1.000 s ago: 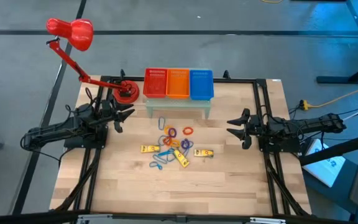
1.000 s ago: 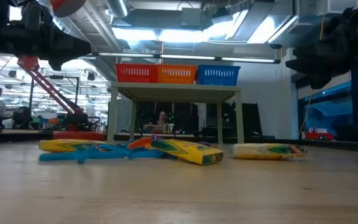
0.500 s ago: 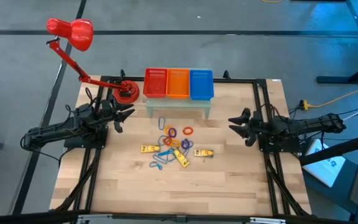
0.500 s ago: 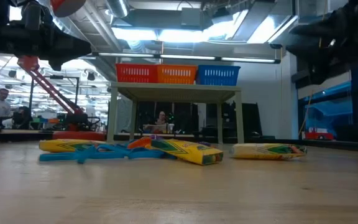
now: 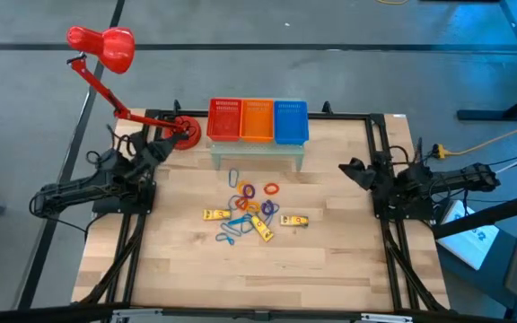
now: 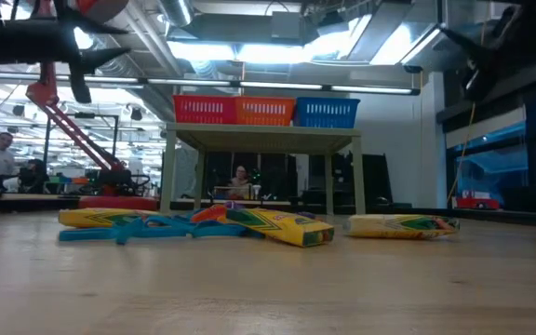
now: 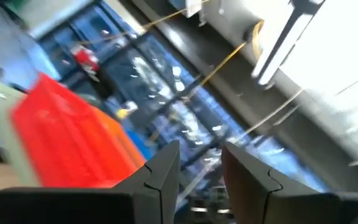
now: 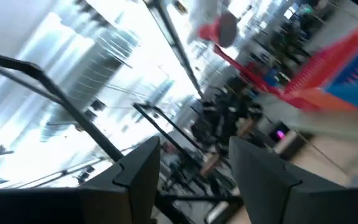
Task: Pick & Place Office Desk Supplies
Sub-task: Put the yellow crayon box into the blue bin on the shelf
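The office desk supplies lie in a loose heap at the table's middle. There are yellow packets [image 5: 215,214] [image 5: 294,220], thin orange, red and purple band loops [image 5: 270,189] and blue wiry loops [image 5: 232,231], all flat on the wood. The low view shows the packets [image 6: 282,226] [image 6: 403,224] lying on their broad sides. My left gripper [image 5: 155,148] [image 7: 201,158] hovers at the left side near the lamp's base, open and tipped upward, with nothing between its fingers. My right gripper [image 5: 350,169] [image 8: 194,155] hovers at the right side, also open, tipped upward and holding nothing.
Red [image 5: 224,119], orange [image 5: 258,119] and blue [image 5: 291,121] mesh baskets stand in a row on a small pale stand [image 5: 258,152] at the far middle. A red desk lamp [image 5: 101,47] rises from its base [image 5: 184,135] at the far left. Bare wood lies toward the near edge.
Both grippers have risen a little, tipped their fingers upward and rolled about their own axes. The left one has swung toward the lamp's base and the right one has drawn back toward the right edge. The supplies have stayed where they were.
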